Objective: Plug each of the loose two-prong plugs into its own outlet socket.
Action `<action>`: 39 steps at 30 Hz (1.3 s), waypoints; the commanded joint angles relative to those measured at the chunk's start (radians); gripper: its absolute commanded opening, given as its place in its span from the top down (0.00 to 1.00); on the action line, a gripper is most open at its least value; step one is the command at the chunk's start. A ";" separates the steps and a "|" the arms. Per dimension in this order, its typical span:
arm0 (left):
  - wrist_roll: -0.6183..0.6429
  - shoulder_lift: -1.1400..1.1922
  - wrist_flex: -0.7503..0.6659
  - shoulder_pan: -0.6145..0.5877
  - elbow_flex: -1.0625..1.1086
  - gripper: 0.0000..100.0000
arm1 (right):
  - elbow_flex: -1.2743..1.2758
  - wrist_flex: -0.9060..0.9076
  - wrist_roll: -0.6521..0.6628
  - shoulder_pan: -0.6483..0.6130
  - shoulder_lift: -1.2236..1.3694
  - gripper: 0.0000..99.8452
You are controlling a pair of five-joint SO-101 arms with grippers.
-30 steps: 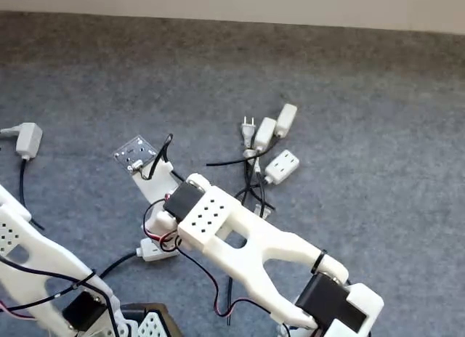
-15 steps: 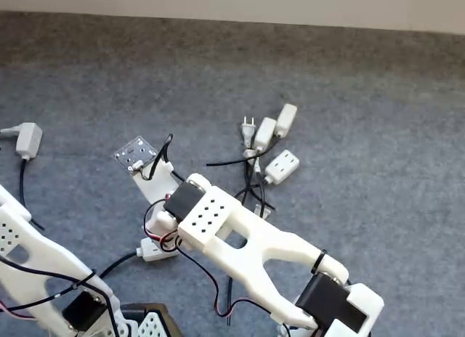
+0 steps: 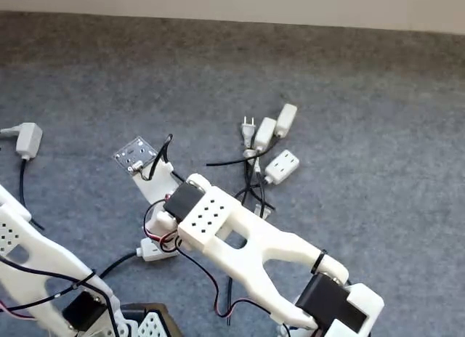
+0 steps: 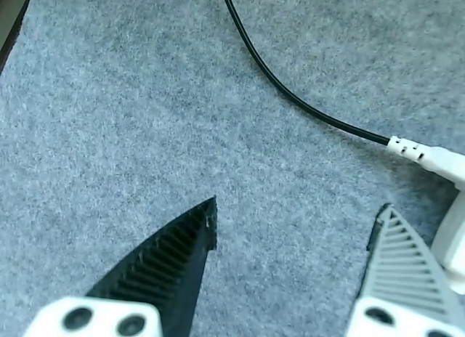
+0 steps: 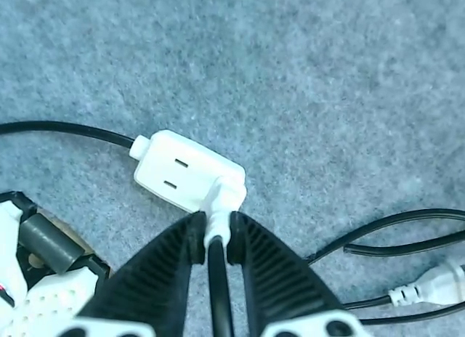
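Grey carpet (image 3: 363, 97) runs right across the high view, with a pale strip of wall at the far edge. The right arm (image 3: 247, 242) stretches from the near right corner over a small white outlet block (image 3: 156, 250) close to the near edge. Farther back, around the middle of the carpet, lies a loose plug (image 3: 249, 128) with two bare prongs, and a second outlet block (image 3: 282, 166) sits just beside that tangle. A grey adapter (image 3: 27, 139) rests at the left edge, and the left arm (image 3: 36, 264) sits low in the near left corner.

Over to the left wrist view: the left gripper (image 4: 298, 206) hangs wide open above bare carpet, holding nothing. A black cord (image 4: 290, 90) ends in a white cord end (image 4: 436, 161) just beside the pale finger.

Now the right wrist view: the right gripper (image 5: 216, 224) is pinched tight on the neck of a white plug (image 5: 221, 192), and that plug looks seated in the end of the outlet block, with two slots free on its face.

So this looks like the tail of one insertion. Next call, I'd say: one firm push to confirm, let go, then head for the loose plug and line its prongs up squarely.

No brand, label or writing can be read anywhere.
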 commanded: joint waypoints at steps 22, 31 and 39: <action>-0.005 -0.022 0.003 -0.004 -0.047 0.67 | 0.216 -0.193 0.000 -0.074 0.061 0.99; -0.048 -0.024 0.066 0.016 -0.067 0.67 | 0.170 -0.107 0.100 -0.031 0.041 0.94; -0.104 -0.022 0.434 0.173 -0.274 0.66 | -0.148 0.119 0.244 0.042 -0.150 0.76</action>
